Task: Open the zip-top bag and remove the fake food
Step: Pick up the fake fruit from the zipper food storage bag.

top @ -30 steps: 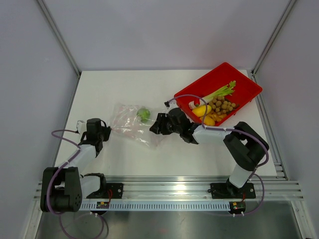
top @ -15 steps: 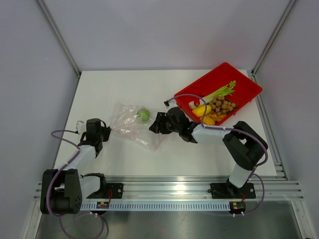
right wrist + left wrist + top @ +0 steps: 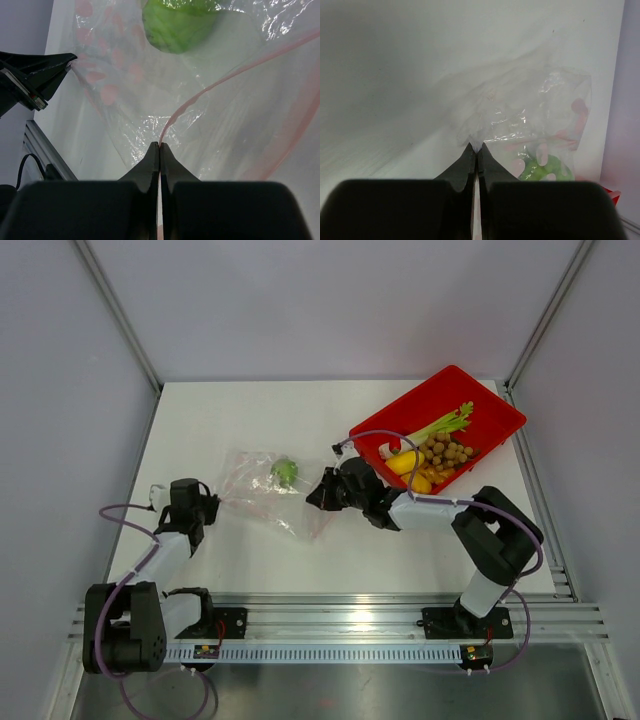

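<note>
Bag [image 3: 262,492] status: pinched at zip strip [image 3: 200,96] by right gripper [image 3: 159,145], jaws fully closed. Opposite corner clamped in left gripper [image 3: 476,148], also closed. Lay stretched between both, clear, crinkled, pink-spotted, mouth seemingly parted. Held one green fruit [image 3: 285,471] inside. Looked nearly done: other food [image 3: 435,455] already in tray [image 3: 500,412].

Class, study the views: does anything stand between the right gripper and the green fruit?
Yes: the zip-top bag's clear film. The green fruit lies inside, and the right gripper pinches its pink zip edge.
</note>
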`<action>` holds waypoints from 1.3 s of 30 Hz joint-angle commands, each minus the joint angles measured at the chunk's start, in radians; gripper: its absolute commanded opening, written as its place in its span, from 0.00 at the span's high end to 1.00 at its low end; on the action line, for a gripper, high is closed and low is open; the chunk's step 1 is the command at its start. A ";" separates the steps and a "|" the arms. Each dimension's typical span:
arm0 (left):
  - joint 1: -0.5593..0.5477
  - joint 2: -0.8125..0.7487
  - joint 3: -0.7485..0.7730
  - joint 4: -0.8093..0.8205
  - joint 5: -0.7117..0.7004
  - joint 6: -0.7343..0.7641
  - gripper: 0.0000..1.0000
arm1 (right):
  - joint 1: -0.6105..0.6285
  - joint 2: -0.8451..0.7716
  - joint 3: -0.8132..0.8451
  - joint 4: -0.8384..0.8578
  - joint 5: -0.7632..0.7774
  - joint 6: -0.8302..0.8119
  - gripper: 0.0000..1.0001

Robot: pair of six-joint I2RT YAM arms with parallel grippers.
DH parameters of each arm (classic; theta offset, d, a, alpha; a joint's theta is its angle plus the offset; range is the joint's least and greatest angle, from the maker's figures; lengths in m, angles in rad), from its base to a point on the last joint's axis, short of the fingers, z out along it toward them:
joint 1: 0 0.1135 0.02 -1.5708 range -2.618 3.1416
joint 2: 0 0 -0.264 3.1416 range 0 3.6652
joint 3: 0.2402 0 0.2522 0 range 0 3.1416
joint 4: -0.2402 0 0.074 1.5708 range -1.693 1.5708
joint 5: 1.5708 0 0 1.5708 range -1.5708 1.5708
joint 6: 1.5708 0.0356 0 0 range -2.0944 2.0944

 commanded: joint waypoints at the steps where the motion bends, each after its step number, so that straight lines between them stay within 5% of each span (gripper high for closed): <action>1: 0.013 -0.032 -0.004 0.017 -0.021 -0.025 0.98 | 0.003 -0.094 -0.047 0.126 0.001 0.003 1.00; 21: 0.041 -0.110 -0.024 -0.026 -0.056 -0.057 0.99 | 0.003 -0.323 -0.297 0.347 0.160 0.020 1.00; 29: 0.041 -0.219 -0.036 -0.042 -0.090 -0.045 1.00 | 0.003 -0.306 -0.277 0.301 0.168 0.018 0.53; 39: 0.041 -0.221 -0.021 -0.062 -0.096 -0.048 1.00 | 0.003 -0.294 -0.256 0.085 0.327 0.107 0.72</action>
